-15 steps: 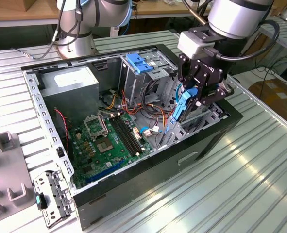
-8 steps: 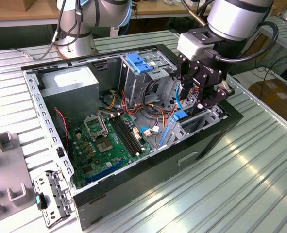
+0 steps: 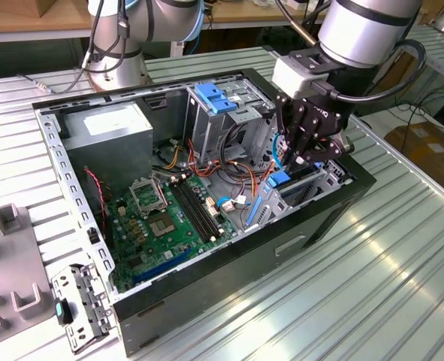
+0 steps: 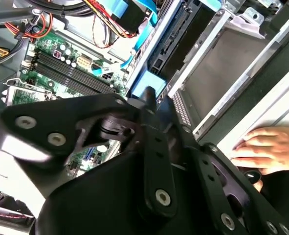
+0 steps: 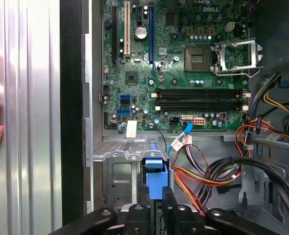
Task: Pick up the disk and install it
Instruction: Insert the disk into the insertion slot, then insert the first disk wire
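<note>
The disk point(image 3: 280, 180) stands on edge in the drive bay point(image 3: 319, 184) at the exterior view's right end of the open computer case point(image 3: 206, 293). Its blue side rail faces up in both wrist views point(image 5: 154, 178) point(image 4: 145, 83). My gripper point(image 3: 297, 159) hangs straight over the bay. In the first wrist view my gripper point(image 5: 155, 196) has a black finger point(image 5: 144, 198) on each side of the blue rail, not yet shut on it. In the second wrist view my gripper point(image 4: 154, 105) meets the rail at its tip. The rest of the disk is hidden inside the bay.
The green motherboard point(image 3: 169, 218) lies on the case floor, with loose cables point(image 3: 229, 177) beside the bay. A grey power supply point(image 3: 113, 128) and a metal cage with a blue clip point(image 3: 215, 98) stand at the back. A person's hand point(image 4: 261, 147) rests on the table beside the case.
</note>
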{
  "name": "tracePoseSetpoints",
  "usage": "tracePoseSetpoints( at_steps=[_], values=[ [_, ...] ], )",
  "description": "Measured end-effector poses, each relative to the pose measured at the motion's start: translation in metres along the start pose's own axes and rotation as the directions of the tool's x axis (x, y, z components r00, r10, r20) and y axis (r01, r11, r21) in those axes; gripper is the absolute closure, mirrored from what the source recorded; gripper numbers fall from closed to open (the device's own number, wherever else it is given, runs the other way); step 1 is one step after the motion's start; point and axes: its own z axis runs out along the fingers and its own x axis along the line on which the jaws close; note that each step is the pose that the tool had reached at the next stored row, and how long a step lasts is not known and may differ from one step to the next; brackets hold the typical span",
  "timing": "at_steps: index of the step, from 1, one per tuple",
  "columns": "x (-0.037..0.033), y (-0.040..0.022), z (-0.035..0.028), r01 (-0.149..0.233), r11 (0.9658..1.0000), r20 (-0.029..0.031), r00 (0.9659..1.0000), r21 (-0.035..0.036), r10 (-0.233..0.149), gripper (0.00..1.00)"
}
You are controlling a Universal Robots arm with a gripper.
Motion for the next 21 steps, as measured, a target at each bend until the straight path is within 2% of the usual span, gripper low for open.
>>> tracePoseSetpoints(
  at_steps=[2, 3, 19, 21],
  values=[
    [0.0000, 0.0000, 0.0003, 0.000, 1.0000, -0.0003, 1.0000, 0.0000, 0.000, 0.88],
    [0.0000, 0.0000, 0.0004, 0.000, 1.0000, -0.0001, 1.0000, 0.0000, 0.000, 0.89],
    [0.0000, 0.0000, 0.0010, 0.000, 1.0000, 0.0000, 1.0000, 0.0000, 0.000, 0.89],
    [0.0000, -0.0020, 0.0011, 0.000, 1.0000, 0.0002, 1.0000, 0.0000, 0.000, 0.89]
  ],
)
